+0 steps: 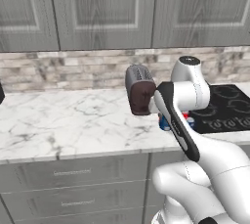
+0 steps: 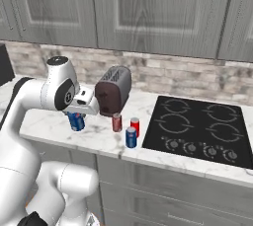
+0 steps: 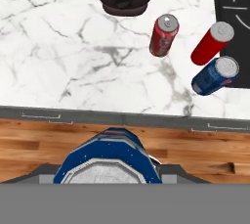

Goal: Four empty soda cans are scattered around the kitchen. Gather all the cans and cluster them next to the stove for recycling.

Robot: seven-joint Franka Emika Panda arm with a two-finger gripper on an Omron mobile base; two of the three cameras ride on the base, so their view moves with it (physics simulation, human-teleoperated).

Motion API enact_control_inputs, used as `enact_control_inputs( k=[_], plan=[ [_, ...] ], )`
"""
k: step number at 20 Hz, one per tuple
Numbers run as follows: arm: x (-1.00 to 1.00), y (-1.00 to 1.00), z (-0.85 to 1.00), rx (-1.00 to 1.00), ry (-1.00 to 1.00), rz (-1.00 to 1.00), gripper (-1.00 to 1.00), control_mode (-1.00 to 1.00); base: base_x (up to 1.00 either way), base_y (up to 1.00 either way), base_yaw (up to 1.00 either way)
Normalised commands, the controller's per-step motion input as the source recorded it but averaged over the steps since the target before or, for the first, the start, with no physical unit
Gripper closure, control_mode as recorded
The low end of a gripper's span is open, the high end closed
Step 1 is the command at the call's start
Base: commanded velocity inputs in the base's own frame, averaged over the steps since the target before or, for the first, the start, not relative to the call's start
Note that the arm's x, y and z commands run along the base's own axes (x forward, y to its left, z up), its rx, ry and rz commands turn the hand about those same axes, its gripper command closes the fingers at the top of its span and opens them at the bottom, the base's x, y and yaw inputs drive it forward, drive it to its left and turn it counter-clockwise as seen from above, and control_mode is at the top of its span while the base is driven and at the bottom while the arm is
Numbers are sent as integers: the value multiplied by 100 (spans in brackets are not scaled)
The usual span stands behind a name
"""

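Gripper: the gripper point(image 2: 76, 115) is closed around a blue soda can — the held can point(image 2: 76, 121) is seen hanging below the hand in the right base view, and its silvery top and blue shoulder point(image 3: 106, 162) are seen at the bottom of the hand view.

Held can's place: it is carried above the front part of the marble counter point(image 2: 49, 121), left of the toaster point(image 2: 113, 91) and well apart from the stove point(image 2: 200, 126).

Toaster: a dark, rounded toaster is stood toward the back of the counter, between the held can and the cooktop.

Cans already placed: three cans are stood upright on the counter just beside the stove's left edge — a dark red can point(image 2: 116, 122), a bright red can point(image 2: 135, 126) and a blue can point(image 2: 131, 137), close together but not clearly touching.

Stove: a flat black glass cooktop with white ring marks is set into the counter on the right.

Progress: three of four cans are judged to be gathered; the fourth is in hand.

Left to do: the held can is to be carried past the toaster and set down beside the cluster.
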Motion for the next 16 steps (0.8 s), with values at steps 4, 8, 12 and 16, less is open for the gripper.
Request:
enact_control_inputs(
  k=[4,8,12,16],
  plan=[
    [0,0,0,0,0,0,100,100,33,-10,0],
    [0,0,0,0,0,0,100,100,36,-11,0],
    [0,0,0,0,0,0,100,100,32,-12,0],
    [0,0,0,0,0,0,100,100,22,-12,0]
  ],
)
